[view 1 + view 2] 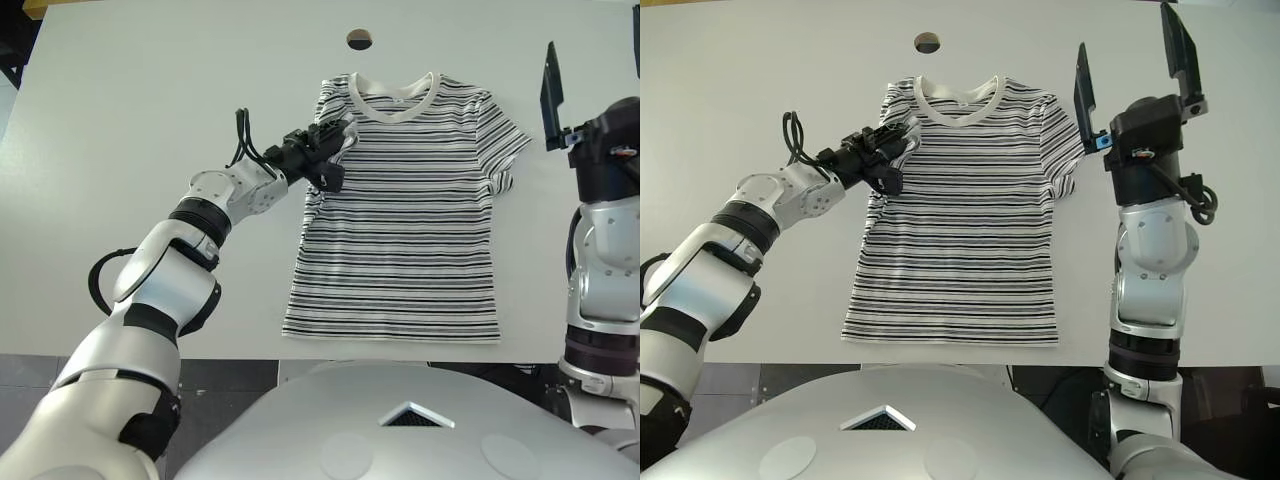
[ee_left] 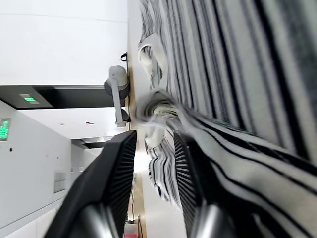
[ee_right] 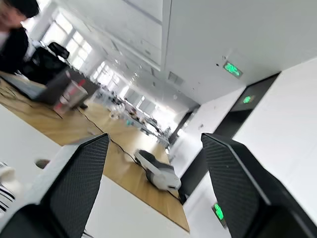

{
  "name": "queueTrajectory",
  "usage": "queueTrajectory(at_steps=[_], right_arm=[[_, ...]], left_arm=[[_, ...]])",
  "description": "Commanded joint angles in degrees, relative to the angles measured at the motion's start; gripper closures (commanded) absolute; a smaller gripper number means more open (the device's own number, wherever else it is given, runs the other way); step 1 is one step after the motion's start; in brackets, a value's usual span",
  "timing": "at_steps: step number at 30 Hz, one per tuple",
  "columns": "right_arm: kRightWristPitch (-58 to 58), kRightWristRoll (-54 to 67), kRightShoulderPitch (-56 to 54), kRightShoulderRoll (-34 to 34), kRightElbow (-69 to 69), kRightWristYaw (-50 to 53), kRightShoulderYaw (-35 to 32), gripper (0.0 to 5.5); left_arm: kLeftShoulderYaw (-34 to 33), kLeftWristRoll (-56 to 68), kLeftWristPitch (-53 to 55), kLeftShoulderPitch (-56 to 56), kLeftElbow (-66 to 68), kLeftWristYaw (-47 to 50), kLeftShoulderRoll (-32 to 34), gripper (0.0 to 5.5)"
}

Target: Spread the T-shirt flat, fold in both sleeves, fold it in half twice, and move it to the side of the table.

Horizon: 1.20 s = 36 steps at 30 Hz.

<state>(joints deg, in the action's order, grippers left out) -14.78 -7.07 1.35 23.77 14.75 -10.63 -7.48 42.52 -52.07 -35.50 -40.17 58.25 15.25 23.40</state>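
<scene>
A black-and-white striped T-shirt (image 1: 400,220) lies spread on the white table (image 1: 150,120), collar toward the far edge. Its left sleeve (image 1: 343,133) is turned in over the shoulder. My left gripper (image 1: 335,152) is at that shoulder, shut on the sleeve fabric; in the left wrist view the bunched cloth (image 2: 156,106) sits at the gripper (image 2: 153,136) tips. The right sleeve (image 1: 505,150) lies flat, pointing outward. My right gripper (image 1: 1130,60) is raised above the table to the right of the shirt, pointing upward, open and holding nothing (image 3: 156,144).
A small round hole (image 1: 359,39) is in the table just beyond the collar. Bare tabletop stretches wide to the left of the shirt and more narrowly to its right. The near table edge (image 1: 240,352) runs just below the hem.
</scene>
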Motion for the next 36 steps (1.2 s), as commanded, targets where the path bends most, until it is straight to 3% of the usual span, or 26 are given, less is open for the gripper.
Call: queueTrajectory(at_steps=[1,7,12,18,24,36], right_arm=[[-0.11,-10.12,-3.91,5.78,-10.25,4.05,-1.36,2.06],[-3.34,-20.52,-14.63,13.89,-31.97,6.69,4.09,2.06],[-8.11,-32.05,-29.65,18.87,-59.42,10.32,15.58,2.06],[-11.77,-43.39,-38.15,18.63,-78.12,19.29,29.28,2.06],[-13.39,-48.86,-39.41,17.58,-85.26,26.87,38.19,2.06],[-17.92,-51.28,-39.51,17.08,-84.68,32.63,47.30,2.06]], left_arm=[[-0.97,1.42,-1.71,1.83,-2.54,-1.94,1.66,3.58],[-6.66,5.00,-0.49,2.04,-7.44,2.65,2.46,2.58],[-15.01,11.51,-1.22,6.60,-17.90,4.73,4.26,2.58],[-18.85,13.73,0.52,12.64,-28.95,1.56,5.13,2.58],[-20.91,13.96,1.97,15.92,-31.35,0.41,5.15,2.58],[-22.03,13.82,2.00,18.47,-33.96,-1.98,4.52,2.58]])
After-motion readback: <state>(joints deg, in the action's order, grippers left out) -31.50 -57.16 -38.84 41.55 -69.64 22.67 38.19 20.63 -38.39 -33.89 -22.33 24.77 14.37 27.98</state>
